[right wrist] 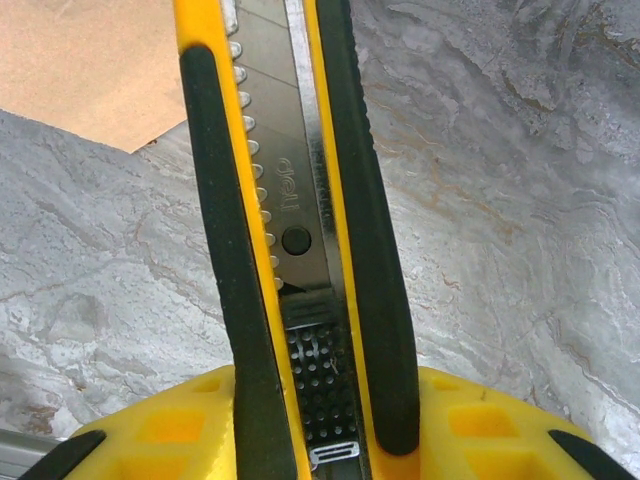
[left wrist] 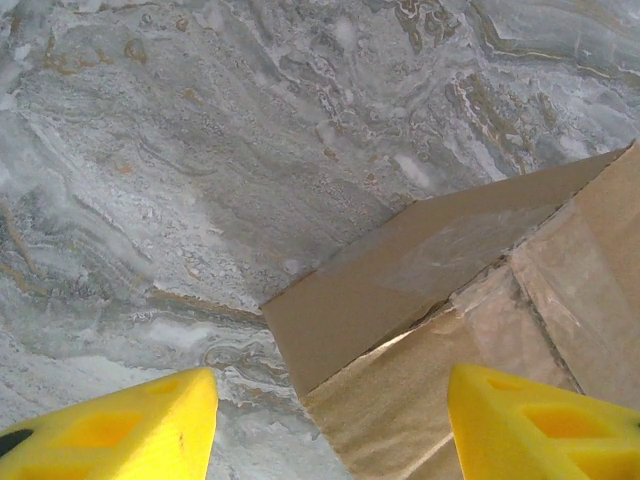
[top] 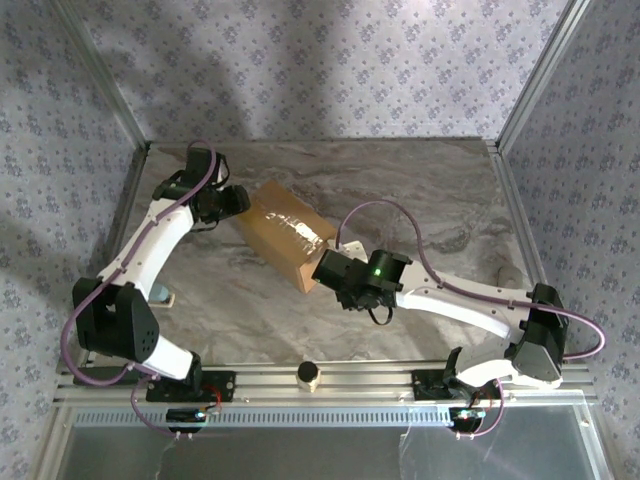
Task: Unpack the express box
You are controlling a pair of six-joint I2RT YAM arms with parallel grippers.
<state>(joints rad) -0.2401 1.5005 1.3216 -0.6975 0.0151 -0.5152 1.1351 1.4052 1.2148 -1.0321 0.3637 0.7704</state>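
Box (top: 285, 232) lies unheld before our left pincer (left wrist: 333, 425), spread apart. We could shove it sideways with the knife (right wrist: 290, 190) our right pincer (right wrist: 320, 430) clamps.

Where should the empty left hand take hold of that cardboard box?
Probably its far-left short end, from the left: the express box lies flat, that corner sits under the open left hand, and the knife is at the opposite end.

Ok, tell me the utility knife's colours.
The utility knife: yellow with black grips, clearest in right wrist view.
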